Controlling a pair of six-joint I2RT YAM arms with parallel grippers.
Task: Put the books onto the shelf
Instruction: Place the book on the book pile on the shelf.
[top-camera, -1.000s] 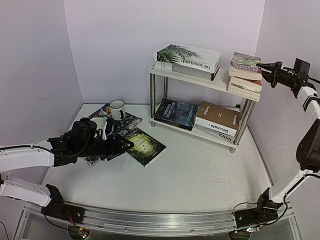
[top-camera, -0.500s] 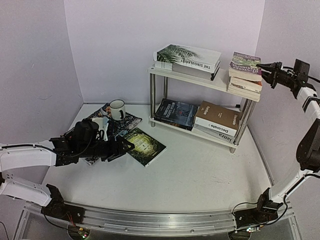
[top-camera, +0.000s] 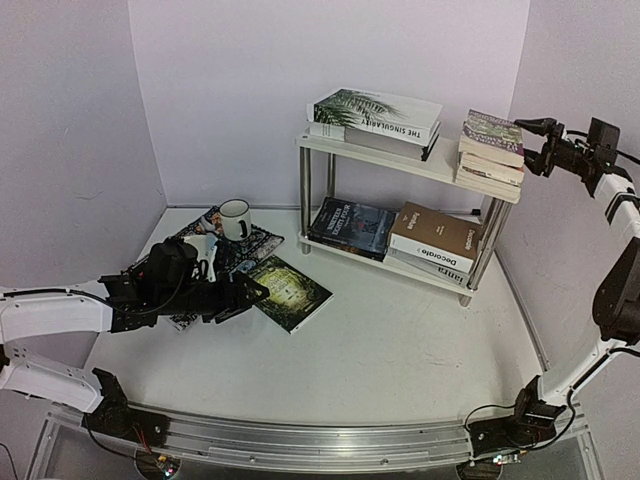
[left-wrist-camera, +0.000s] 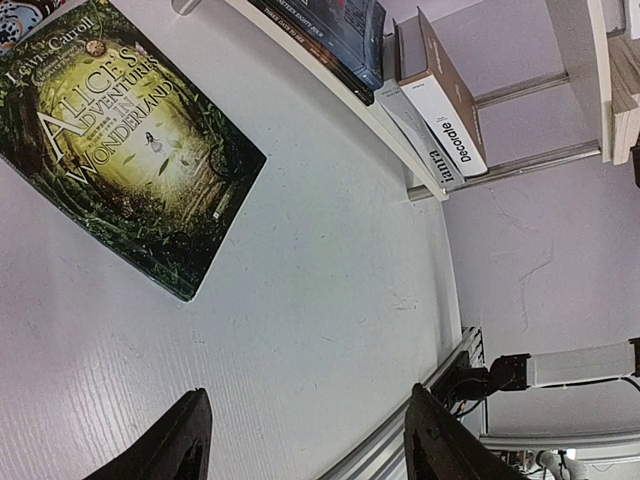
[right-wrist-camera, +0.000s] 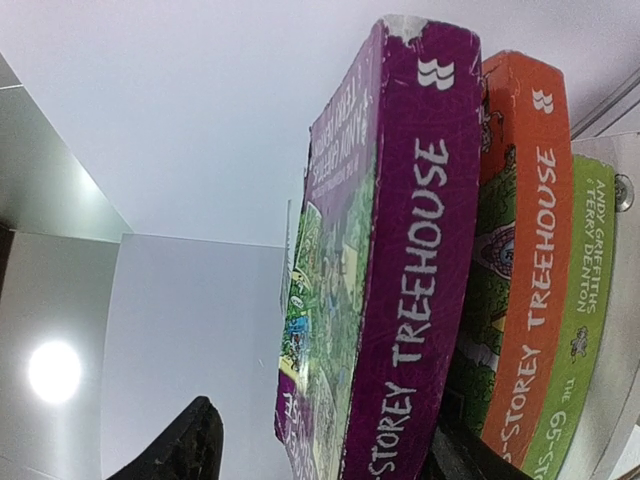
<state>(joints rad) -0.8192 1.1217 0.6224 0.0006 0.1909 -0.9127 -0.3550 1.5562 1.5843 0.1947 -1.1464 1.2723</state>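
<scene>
Worry was the purple Treehouse book (right-wrist-camera: 410, 250) topping the stack at the upper right end of the shelf (top-camera: 370, 150): my right tool (top-camera: 524, 128), spread and empty, sat right at its spine, so one bump could've knocked it off, and my left tool (left-wrist-camera: 300, 440) was spread too, by the Alice book (left-wrist-camera: 120, 140).

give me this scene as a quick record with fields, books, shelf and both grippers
shelf top board: palm-leaf book stack left, three Treehouse books stacked right
shelf lower board: dark book, brown Decorate book on a white one
not shelved: Alice book, flat on the table
other items: mug by the placemat
left gripper: open, empty, low beside the Alice book
right gripper: open, at the end of the purple Treehouse book on top
</scene>
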